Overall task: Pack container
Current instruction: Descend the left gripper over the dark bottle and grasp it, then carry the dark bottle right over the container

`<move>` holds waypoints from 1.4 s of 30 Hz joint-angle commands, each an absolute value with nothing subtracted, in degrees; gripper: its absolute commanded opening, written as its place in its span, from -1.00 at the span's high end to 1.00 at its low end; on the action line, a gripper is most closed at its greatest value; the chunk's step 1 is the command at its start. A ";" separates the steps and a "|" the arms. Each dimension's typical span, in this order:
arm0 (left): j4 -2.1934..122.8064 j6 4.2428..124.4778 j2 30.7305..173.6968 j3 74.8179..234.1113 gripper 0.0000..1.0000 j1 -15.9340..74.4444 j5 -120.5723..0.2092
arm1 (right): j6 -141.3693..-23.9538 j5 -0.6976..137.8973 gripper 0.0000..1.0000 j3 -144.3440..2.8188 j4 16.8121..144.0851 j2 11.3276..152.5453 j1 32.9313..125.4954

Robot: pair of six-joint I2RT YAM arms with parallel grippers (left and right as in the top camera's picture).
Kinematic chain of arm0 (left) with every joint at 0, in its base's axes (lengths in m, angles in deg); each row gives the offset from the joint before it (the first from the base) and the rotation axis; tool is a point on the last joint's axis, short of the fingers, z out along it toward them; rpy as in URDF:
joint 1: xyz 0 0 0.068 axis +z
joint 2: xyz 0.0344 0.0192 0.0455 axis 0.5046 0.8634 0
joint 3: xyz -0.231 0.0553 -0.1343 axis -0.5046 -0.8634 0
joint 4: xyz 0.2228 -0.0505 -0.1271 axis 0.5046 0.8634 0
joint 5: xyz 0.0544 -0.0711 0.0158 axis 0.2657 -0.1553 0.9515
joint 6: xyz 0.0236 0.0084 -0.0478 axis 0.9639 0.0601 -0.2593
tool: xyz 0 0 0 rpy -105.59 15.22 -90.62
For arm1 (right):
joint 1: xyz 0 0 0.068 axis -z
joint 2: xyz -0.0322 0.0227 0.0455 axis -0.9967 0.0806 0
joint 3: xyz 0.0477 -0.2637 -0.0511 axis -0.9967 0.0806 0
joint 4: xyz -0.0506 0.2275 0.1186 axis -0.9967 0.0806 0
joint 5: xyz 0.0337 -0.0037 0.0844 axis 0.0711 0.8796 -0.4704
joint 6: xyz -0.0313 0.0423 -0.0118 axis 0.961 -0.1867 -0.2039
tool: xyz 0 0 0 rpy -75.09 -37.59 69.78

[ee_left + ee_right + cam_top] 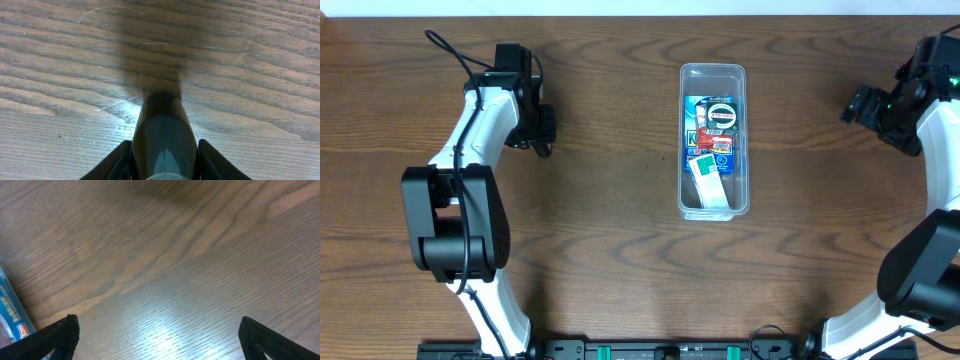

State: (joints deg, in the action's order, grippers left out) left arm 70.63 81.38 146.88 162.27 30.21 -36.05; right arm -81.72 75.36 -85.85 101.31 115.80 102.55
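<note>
The container (713, 74) is a long clear plastic bin at the table's middle, holding several small packets: blue ones, a red one (717, 145), a round dark one (721, 114) and a white and green one (707, 182). My left gripper (544, 130) is far to its left, partly open and closing on a dark bottle-like object; in the left wrist view its fingers (162, 102) are on either side of it. My right gripper (855, 103) is far to the container's right, open and empty (157, 335) above the wood. A blue packet's edge (9, 307) shows at the left of the right wrist view.
The brown wooden table (610, 250) carries only the container and the dark bottle-like object at my left gripper. Both arm bases stand at the front edge, left (455, 230) and right (920, 280).
</note>
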 commanded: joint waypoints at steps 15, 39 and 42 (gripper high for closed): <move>72.21 80.39 147.73 162.62 0.43 30.29 -36.01 | -81.98 75.78 -0.99 -85.64 101.22 115.91 102.61; 77.72 63.65 118.99 162.86 0.43 7.80 -36.42 | -81.98 75.78 -0.99 -85.64 101.22 115.91 102.61; 77.63 59.76 117.66 162.86 0.42 2.80 -36.40 | -81.98 75.78 -0.98 -85.64 101.22 115.91 102.61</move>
State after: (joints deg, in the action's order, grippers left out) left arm 77.45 66.08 118.90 162.29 6.01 -36.58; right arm -81.72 75.39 -85.85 101.31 115.80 102.57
